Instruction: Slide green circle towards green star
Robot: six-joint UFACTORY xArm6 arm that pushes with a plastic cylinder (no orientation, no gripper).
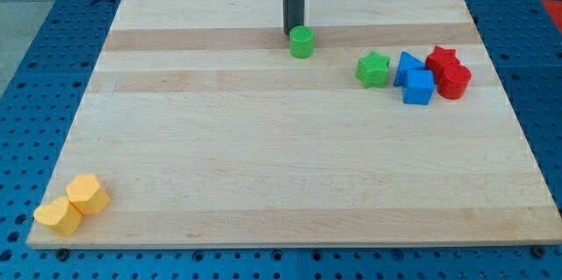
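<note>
The green circle (301, 42) is a short green cylinder near the top middle of the wooden board (263, 157). The green star (373, 69) lies to its right and a little lower, apart from it. My tip (292, 32) is the lower end of a dark rod that comes down from the view's top. It stands just at the upper left edge of the green circle, touching it or nearly so.
Right of the green star sit a blue triangle (407, 65), a blue cube (418, 87), a red star (441, 57) and a red cylinder (454, 81), packed together. Two yellow blocks (88, 194) (58, 216) lie at the bottom left corner.
</note>
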